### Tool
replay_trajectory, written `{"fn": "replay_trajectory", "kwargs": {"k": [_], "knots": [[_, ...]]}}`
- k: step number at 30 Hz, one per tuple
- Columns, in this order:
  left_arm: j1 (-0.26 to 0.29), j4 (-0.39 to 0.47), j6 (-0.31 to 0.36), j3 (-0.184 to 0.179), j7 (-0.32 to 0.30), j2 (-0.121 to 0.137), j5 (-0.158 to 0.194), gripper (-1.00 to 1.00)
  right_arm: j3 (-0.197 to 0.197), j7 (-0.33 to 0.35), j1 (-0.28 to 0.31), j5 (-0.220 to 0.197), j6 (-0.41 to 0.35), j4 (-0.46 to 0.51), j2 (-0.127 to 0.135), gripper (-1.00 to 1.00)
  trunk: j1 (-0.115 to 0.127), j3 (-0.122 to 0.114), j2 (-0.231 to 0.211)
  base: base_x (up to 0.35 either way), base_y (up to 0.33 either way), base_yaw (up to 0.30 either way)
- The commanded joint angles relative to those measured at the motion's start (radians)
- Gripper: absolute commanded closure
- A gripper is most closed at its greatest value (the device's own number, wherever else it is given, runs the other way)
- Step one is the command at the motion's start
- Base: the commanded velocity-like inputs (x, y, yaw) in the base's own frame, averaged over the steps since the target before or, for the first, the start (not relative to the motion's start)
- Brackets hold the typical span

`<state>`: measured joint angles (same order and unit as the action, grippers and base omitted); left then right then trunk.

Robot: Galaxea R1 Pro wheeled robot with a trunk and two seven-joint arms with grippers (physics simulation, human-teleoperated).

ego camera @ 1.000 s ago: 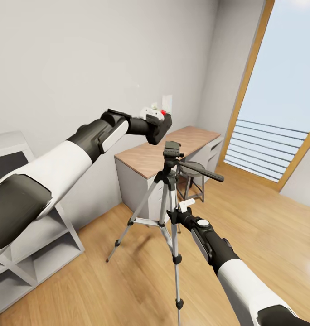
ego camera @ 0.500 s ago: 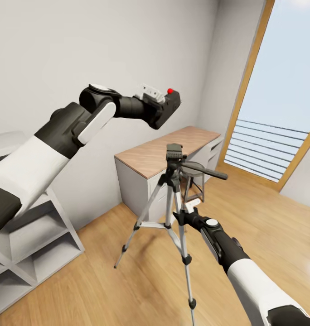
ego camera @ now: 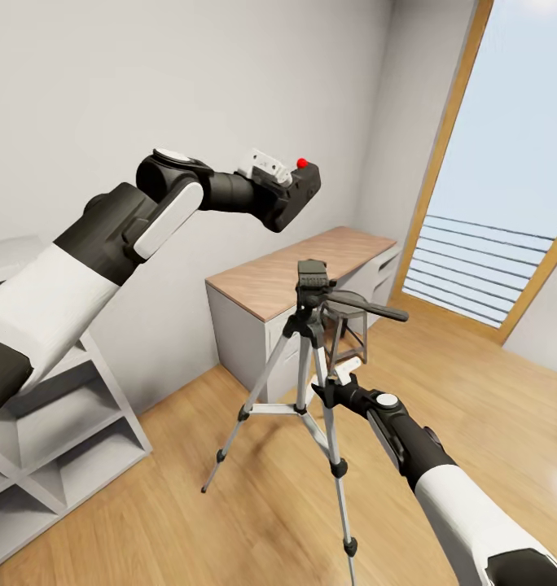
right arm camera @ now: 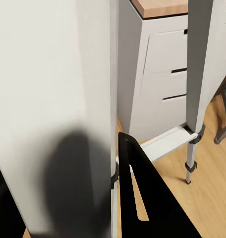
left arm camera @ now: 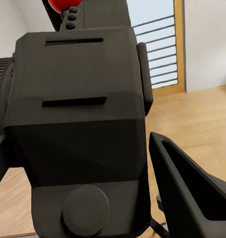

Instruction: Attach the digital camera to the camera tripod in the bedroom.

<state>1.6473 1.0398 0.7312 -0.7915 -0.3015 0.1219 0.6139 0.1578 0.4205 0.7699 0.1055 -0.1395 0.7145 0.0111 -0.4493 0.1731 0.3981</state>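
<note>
The digital camera [ego camera: 295,195], a black box with a red button on top, hangs in the air in my left gripper [ego camera: 284,192], which is shut on it. It is above and slightly left of the camera tripod's black head [ego camera: 313,277], clearly apart from it. In the left wrist view the digital camera [left arm camera: 78,124] sits beside one dark finger [left arm camera: 187,193]. The camera tripod [ego camera: 304,362] stands on the wood floor, its pan handle [ego camera: 368,308] pointing right. My right gripper [ego camera: 324,392] is shut on a silver tripod leg [right arm camera: 58,99], with a black fingertip [right arm camera: 142,193] next to it.
A wood-topped desk [ego camera: 303,260] with grey drawers [right arm camera: 162,84] stands against the wall behind the tripod, a stool [ego camera: 348,316] in front of it. A white shelf unit [ego camera: 59,423] is at the left. The tall wood-framed window [ego camera: 506,163] fills the right.
My left arm has lifted the digital camera up and to the right, from just beside the tripod head to well above it. The tripod and my right gripper have shifted slightly right.
</note>
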Motion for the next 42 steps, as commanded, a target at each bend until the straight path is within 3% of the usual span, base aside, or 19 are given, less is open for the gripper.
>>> {"fn": "replay_trajectory", "kwargs": {"k": [1, 6, 10, 11, 19, 23, 25, 29, 39, 42], "knots": [[0.002, 0.0, 0.001, -0.002, -0.003, 0.001, -0.001, 1.0, 0.008, 0.003, 0.0, 0.026, -0.019, -0.001, 0.001, 1.0, -0.001, 0.002, 0.002, 0.0, 0.0, 0.0], [0.002, -0.004, -0.004, -0.002, -0.04, 0.001, -0.002, 1.0, 0.008, 0.004, -0.004, 0.036, -0.02, -0.003, 0.002, 1.0, -0.001, 0.002, 0.002, 0.0, 0.0, 0.0], [0.002, -0.019, -0.009, -0.002, -0.118, 0.001, -0.008, 1.0, 0.008, 0.005, -0.003, 0.093, -0.019, -0.003, 0.004, 1.0, -0.001, 0.002, 0.002, 0.0, 0.0, 0.0], [0.002, -0.053, -0.007, -0.002, -0.153, 0.001, -0.018, 1.0, 0.009, 0.011, -0.003, 0.125, -0.019, -0.004, 0.003, 1.0, -0.001, 0.002, 0.002, 0.0, 0.0, 0.0], [0.002, -0.073, -0.011, -0.003, -0.279, 0.031, -0.087, 1.0, 0.008, 0.093, -0.006, 0.143, -0.019, -0.001, -0.002, 1.0, -0.001, 0.002, 0.002, 0.0, 0.0, 0.0], [0.002, -0.069, -0.007, -0.011, -0.3, 0.037, -0.13, 1.0, 0.007, 0.102, -0.006, 0.145, -0.019, -0.001, -0.002, 1.0, -0.001, 0.002, 0.002, 0.0, 0.0, 0.0], [0.002, -0.065, 0.013, -0.02, -0.308, 0.038, -0.195, 1.0, 0.006, 0.104, -0.006, 0.145, -0.019, 0.0, 0.0, 1.0, -0.001, 0.002, 0.002, 0.0, 0.0, 0.0], [0.002, -0.064, 0.067, -0.024, -0.31, 0.032, -0.239, 1.0, 0.002, 0.105, -0.006, 0.139, -0.02, 0.0, 0.002, 1.0, -0.001, 0.002, 0.002, 0.0, 0.0, 0.0], [0.002, -0.064, 0.094, -0.026, -0.321, 0.026, -0.25, 1.0, -0.012, 0.104, -0.006, 0.132, -0.021, 0.0, 0.003, 1.0, -0.001, 0.002, 0.002, 0.0, 0.0, 0.0], [0.002, -0.069, 0.093, -0.026, -0.324, 0.028, -0.249, 1.0, -0.066, 0.105, -0.006, 0.13, -0.025, 0.0, 0.003, 1.0, -0.001, 0.002, 0.002, 0.0, 0.0, 0.0]]}}
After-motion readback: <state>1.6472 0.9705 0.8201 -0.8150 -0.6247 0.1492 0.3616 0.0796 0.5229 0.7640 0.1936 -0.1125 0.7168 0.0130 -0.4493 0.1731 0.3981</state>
